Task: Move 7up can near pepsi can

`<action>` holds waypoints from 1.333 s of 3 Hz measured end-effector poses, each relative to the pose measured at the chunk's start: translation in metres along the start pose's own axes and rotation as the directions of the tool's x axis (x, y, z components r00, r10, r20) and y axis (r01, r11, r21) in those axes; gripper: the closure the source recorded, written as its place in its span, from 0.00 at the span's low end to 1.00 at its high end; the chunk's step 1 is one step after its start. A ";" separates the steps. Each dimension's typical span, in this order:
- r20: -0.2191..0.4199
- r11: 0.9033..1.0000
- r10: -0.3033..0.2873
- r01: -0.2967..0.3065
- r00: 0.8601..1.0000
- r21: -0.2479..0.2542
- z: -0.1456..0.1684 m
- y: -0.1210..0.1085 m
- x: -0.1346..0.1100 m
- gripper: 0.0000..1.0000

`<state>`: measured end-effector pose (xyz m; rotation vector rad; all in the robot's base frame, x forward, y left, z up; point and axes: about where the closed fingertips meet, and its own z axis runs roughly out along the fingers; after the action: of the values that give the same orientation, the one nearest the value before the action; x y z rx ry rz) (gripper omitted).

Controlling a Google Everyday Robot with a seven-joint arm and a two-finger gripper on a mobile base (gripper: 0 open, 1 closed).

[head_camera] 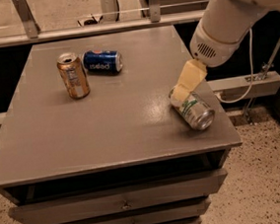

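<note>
The 7up can (pixel 195 111), white and green with silver ends, lies on its side near the right front of the grey table (pixel 111 117). The pepsi can (pixel 102 61), dark blue, lies on its side at the far left-centre. My gripper (pixel 181 92), cream-coloured, reaches in from the upper right and its tip is at the far end of the 7up can, covering part of it.
An orange-gold can (pixel 73 75) stands upright just left of the pepsi can. The table's right edge (pixel 213 97) is close to the 7up can. Drawers (pixel 124 202) sit below the front edge. A white cable (pixel 245 69) hangs at the right.
</note>
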<state>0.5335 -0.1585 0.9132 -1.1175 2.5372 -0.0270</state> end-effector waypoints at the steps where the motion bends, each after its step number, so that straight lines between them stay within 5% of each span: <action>1: -0.016 0.987 0.158 -0.158 0.987 0.007 0.027 -0.005 -0.002 0.00; 2: -0.046 0.950 0.313 -0.311 0.949 0.038 0.048 -0.004 0.005 0.00; 3: -0.069 0.900 0.435 -0.433 0.898 0.048 0.066 0.005 0.004 0.02; 4: -0.077 0.880 0.475 -0.473 0.877 0.043 0.074 0.011 0.000 0.32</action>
<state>0.5508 -0.1414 0.8421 -0.4635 2.8096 0.0238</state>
